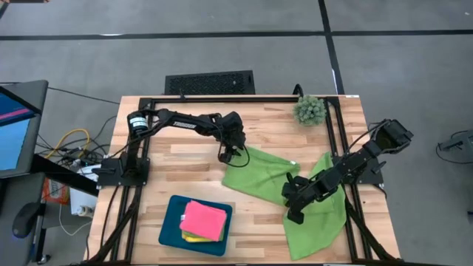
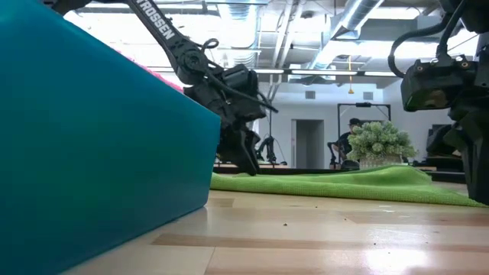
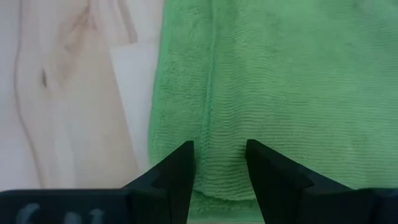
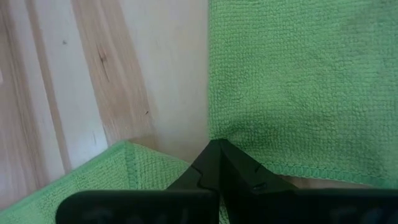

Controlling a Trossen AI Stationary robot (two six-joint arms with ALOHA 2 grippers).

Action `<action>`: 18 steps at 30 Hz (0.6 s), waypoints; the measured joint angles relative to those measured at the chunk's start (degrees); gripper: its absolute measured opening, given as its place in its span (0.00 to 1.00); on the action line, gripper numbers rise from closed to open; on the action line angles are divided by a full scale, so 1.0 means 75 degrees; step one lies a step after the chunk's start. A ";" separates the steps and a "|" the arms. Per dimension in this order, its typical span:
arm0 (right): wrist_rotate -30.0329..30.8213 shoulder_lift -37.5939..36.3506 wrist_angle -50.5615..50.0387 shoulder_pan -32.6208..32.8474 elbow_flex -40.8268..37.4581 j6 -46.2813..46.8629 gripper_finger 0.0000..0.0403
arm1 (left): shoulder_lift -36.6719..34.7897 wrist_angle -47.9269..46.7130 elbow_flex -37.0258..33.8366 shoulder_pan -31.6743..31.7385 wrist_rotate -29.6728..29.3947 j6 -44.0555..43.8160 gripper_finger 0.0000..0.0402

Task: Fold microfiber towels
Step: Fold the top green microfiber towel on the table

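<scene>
A lime green towel (image 1: pixel 259 174) lies spread flat on the table's middle; it also shows in the low view (image 2: pixel 344 183). My left gripper (image 1: pixel 225 154) points down over its far left corner, fingers apart either side of a strip of the hem (image 3: pixel 217 186). A second lime green towel (image 1: pixel 319 214) lies flat under my right arm. My right gripper (image 1: pixel 293 193) is shut at a green towel's corner (image 4: pixel 214 134). A pink towel (image 1: pixel 204 219) lies folded on a yellow one in the teal tray (image 1: pixel 171 229). My left gripper stands open over the towel's corner; whether its fingertips (image 3: pixel 180 165) touch the cloth, I cannot tell. My right gripper is shut on the towel's corner (image 4: pixel 217 132), right where two hems meet. The shut fingers hide the cloth between them. The rest of the towel lies flat on the table.
A small spiky green plant (image 1: pixel 310 109) stands at the far right; it also shows in the low view (image 2: pixel 378 141). The teal tray's wall (image 2: pixel 99 153) fills the low view's left. Bare wood (image 1: pixel 185 166) lies left of the towels. A person shows far off in the room behind.
</scene>
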 joint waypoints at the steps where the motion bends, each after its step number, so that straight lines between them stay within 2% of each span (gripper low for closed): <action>1: 0.0002 0.0000 0.0000 0.0000 0.0000 -0.0002 0.08 | 0.0000 0.0014 0.0003 -0.0003 -0.0057 -0.0001 0.35; 8: 0.0017 0.0000 0.0003 -0.0003 0.0000 -0.0030 0.07 | -0.0017 -0.0072 0.0267 -0.0003 -0.0373 -0.0373 0.35; 11: 0.0020 0.0000 0.0004 -0.0003 0.0000 -0.0038 0.07 | -0.0029 -0.0059 0.0476 -0.0003 -0.0282 -0.0461 0.35; 18: 0.0027 0.0000 0.0001 -0.0003 0.0000 -0.0058 0.08 | -0.0032 -0.0549 0.0486 -0.0058 -0.0234 0.0196 0.35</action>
